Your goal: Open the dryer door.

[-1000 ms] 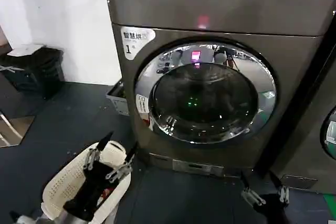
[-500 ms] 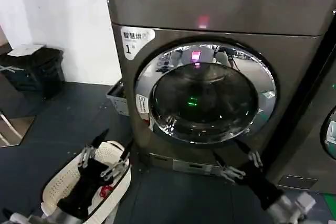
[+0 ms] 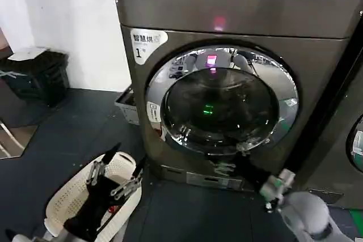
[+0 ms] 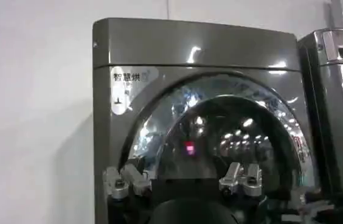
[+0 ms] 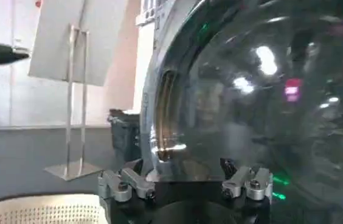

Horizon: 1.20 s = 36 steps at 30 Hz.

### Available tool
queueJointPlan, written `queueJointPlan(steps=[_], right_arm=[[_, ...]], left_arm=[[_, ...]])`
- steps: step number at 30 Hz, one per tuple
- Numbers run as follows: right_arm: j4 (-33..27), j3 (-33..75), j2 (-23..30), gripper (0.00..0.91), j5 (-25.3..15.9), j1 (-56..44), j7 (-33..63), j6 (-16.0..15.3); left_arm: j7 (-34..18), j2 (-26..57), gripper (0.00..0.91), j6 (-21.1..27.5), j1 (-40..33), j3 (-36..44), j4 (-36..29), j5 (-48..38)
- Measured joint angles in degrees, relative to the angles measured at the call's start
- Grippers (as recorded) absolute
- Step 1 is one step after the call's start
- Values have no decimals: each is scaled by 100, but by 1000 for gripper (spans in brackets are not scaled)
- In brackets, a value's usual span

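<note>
One shut dryer door (image 3: 221, 101), nothing inside.

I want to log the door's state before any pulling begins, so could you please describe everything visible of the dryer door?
The dryer door is a large round porthole with a wide, shiny chrome ring around dark, bulging tinted glass that mirrors pink and green lights. It sits shut against the front of the dryer, spanning most of its width. The right gripper, fingers open, is at the ring's lower edge; whether it touches cannot be told.
</note>
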Motion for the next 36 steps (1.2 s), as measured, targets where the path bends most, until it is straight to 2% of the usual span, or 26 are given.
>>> queueJointPlan(steps=[9, 20, 29, 36], right_arm=[[-526, -797, 164, 907, -83, 979, -25, -38], [-1093, -1493, 490, 907, -487, 1767, -147, -32], [-1370, -1990, 798, 907, -497, 2205, 155, -75], [-1649, -2166, 1023, 907, -551, 2551, -37, -166]], left_arm=[[17, -29, 907, -6, 76, 44, -63, 180], [21, -28, 907, -44, 136, 20, -46, 214], [32, -40, 907, -80, 112, -44, -8, 273], [35, -86, 907, -80, 120, -44, 5, 289]])
